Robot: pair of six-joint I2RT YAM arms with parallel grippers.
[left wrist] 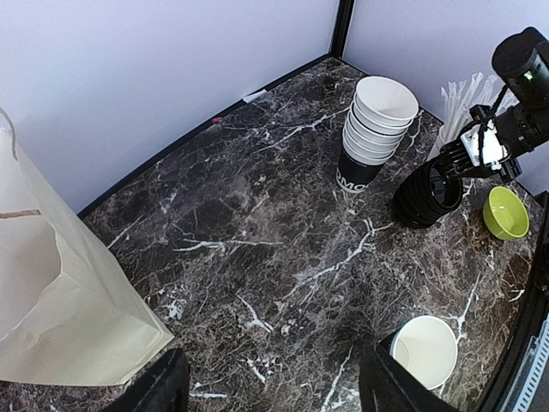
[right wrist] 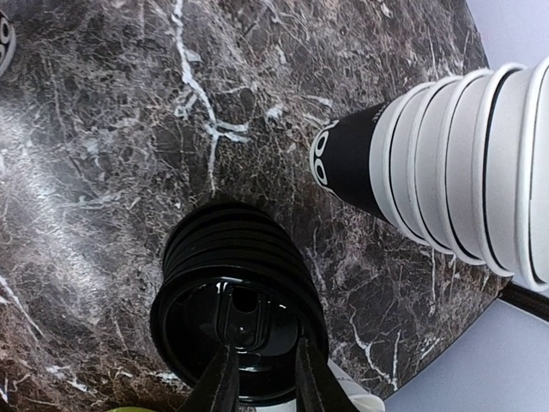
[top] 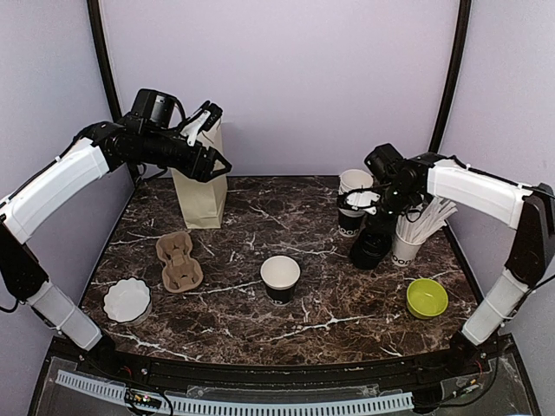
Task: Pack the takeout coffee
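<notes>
Though glossy, ribbed lids [right wrist: 214,257] (black plastic)

light: bright, even, from overhead | shadows: soft and short beside the paper bag [top: 201,186] | glare: pale sheen on the marble table [right wrist: 77,172], gloss on the top black lid [right wrist: 193,318] | exposure: stacked white cups [right wrist: 463,163] near washed out | focus: top view sharp, right wrist's lower edge soft

A paper bag [top: 201,186] stands at the table's [top: 347,303] far-left corner, with a cardboard cup carrier [top: 179,260] nearer. A green bowl [top: 427,297] sits by the right edge.
</notes>
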